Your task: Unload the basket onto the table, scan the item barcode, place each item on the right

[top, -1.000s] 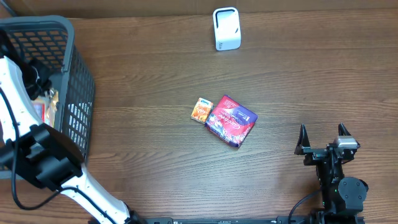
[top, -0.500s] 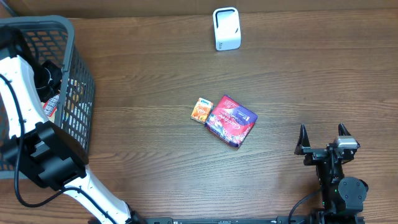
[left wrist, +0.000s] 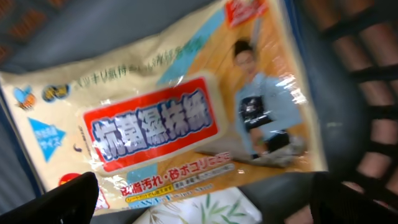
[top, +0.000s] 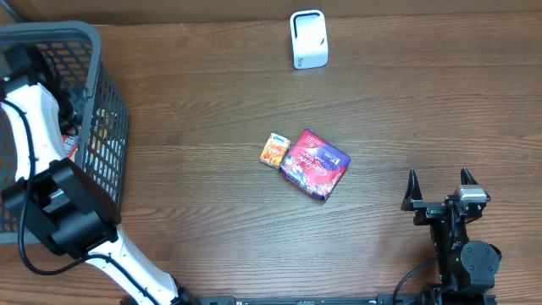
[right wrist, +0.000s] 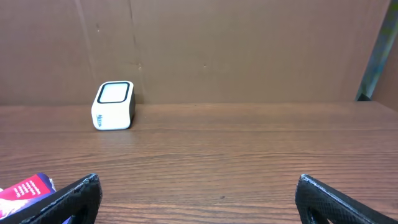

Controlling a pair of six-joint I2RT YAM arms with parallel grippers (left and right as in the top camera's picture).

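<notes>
left arm (top: 35, 102) has moved further down inside the basket (top: 110, 110) since a second ago, right arm and the table items haven't moved. left gripper (left wrist: 205, 200) is now spread wide, one finger at each lower corner of its wrist view, nothing pinched. below it is the wipes pack (left wrist: 161, 118): beige film with a red-framed blue label, lying in the basket, skewed in view. a white leaf-print packet (left wrist: 199, 213) sits at its lower edge. right gripper (right wrist: 200, 198) is spread and empty, low at the front right of the table (top: 423, 102), facing the scanner (top: 307, 38) at the far edge. orange sachet (top: 274, 149) is just beside the red pouch (top: 314, 163) mid-table, well apart from the scanner
</notes>
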